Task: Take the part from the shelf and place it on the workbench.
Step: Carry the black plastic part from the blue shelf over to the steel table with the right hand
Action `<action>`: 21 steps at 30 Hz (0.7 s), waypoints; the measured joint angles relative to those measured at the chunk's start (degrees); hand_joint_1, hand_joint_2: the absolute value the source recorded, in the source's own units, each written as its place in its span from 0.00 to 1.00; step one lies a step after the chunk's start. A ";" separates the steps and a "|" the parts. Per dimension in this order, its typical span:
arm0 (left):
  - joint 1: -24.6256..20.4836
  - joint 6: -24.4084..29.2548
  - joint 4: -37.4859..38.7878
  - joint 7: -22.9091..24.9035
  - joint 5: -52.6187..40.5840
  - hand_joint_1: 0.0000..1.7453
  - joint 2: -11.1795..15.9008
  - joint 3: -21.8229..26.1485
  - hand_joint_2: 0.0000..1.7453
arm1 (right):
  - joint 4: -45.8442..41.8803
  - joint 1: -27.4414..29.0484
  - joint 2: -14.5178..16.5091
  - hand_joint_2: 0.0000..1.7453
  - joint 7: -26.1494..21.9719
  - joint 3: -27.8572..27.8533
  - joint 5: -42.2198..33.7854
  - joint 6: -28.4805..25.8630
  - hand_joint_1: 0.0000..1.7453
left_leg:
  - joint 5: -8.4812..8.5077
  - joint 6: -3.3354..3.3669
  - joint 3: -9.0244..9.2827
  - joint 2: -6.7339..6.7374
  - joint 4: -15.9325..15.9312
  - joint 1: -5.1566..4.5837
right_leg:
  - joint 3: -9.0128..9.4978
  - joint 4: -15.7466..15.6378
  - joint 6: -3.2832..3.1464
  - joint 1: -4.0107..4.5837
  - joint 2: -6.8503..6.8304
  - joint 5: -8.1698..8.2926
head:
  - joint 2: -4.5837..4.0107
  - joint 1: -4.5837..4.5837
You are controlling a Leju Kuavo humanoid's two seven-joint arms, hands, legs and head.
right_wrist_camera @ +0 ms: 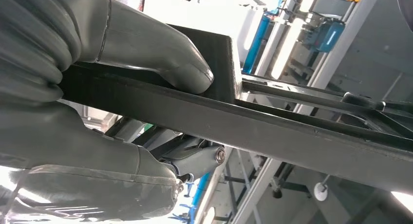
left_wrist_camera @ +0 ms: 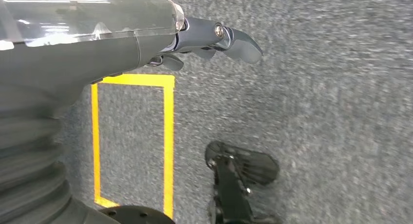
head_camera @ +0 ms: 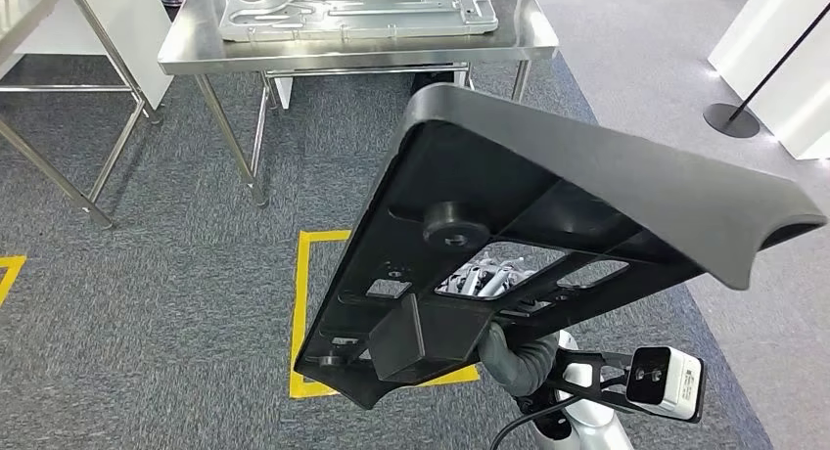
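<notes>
A large black plastic part [head_camera: 548,205], a flat panel with ribs and cut-outs, is held up in front of me, tilted. My right hand [head_camera: 514,357] grips its near lower edge; in the right wrist view the thumb [right_wrist_camera: 160,58] presses one face of the part's edge [right_wrist_camera: 272,121] and the fingers [right_wrist_camera: 199,158] close on the other. My left hand [left_wrist_camera: 204,39] hangs over the grey carpet with its fingers extended and nothing in them. The steel workbench [head_camera: 196,49] stands ahead at the top of the head view.
A grey stamped metal plate [head_camera: 357,10] lies on the workbench. A second steel table frame [head_camera: 59,88] stands to the left. A yellow taped square [head_camera: 313,313] marks the carpet below the part. A black stanchion base [head_camera: 731,119] and white panels are at the right.
</notes>
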 joint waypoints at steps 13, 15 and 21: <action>0.01 0.11 0.00 0.17 0.04 0.00 0.24 -0.26 1.00 | 0.13 0.04 0.33 1.00 0.10 -0.52 -0.18 0.48 1.00 | -5.71 -2.71 -9.44 0.23 15.74 0.02 | 6.86 -7.91 -3.19 0.72 0.35 -0.76 | 0.00 -0.02; 0.06 0.17 0.00 0.13 0.04 0.00 0.34 -0.37 1.00 | 0.15 0.01 0.39 1.00 0.30 -0.56 -0.24 0.49 1.00 | -0.17 -2.24 -7.58 0.24 8.33 -0.05 | 8.23 -7.93 -3.03 0.81 0.48 -1.71 | 0.00 -0.02; -0.02 0.15 0.00 -0.01 0.06 0.00 0.59 -0.73 1.00 | 0.19 -0.05 0.64 1.00 0.69 -0.69 -0.30 0.48 1.00 | 3.35 -0.04 -4.52 0.07 0.38 -0.55 | 9.54 -7.04 -1.18 0.92 0.60 -2.85 | 0.00 -0.01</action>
